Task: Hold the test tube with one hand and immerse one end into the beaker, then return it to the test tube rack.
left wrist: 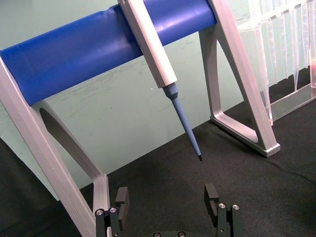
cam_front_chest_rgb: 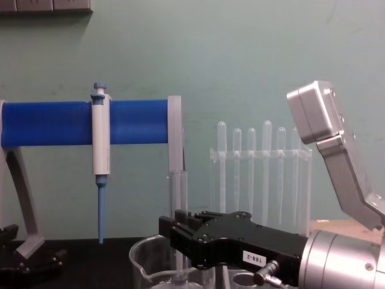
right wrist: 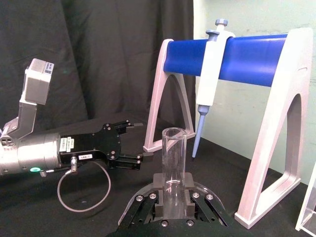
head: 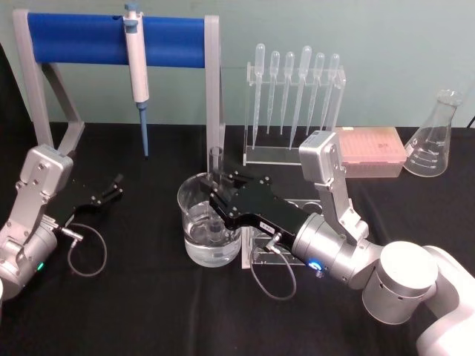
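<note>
Head view had the right gripper (head: 217, 194) reaching over the beaker (head: 194, 241), which stood about mid-table, well in from every edge. Its fingers (right wrist: 157, 197) were nearly closed, pinching the test tube (right wrist: 173, 153) upright around its middle. The tube's lower end looked to be down in the water, its open rim above the gripper. My worry was that smooth glass could slip through the pinch and strike the beaker's bottom. A sideways swing toward the rack (head: 297, 202) before lifting clear could also knock the tube on the beaker's rim, cracking it or spilling water over the table. The left gripper (left wrist: 167, 193) sat idle near the table's left edge, fingers spread wide, holding nothing.
</note>
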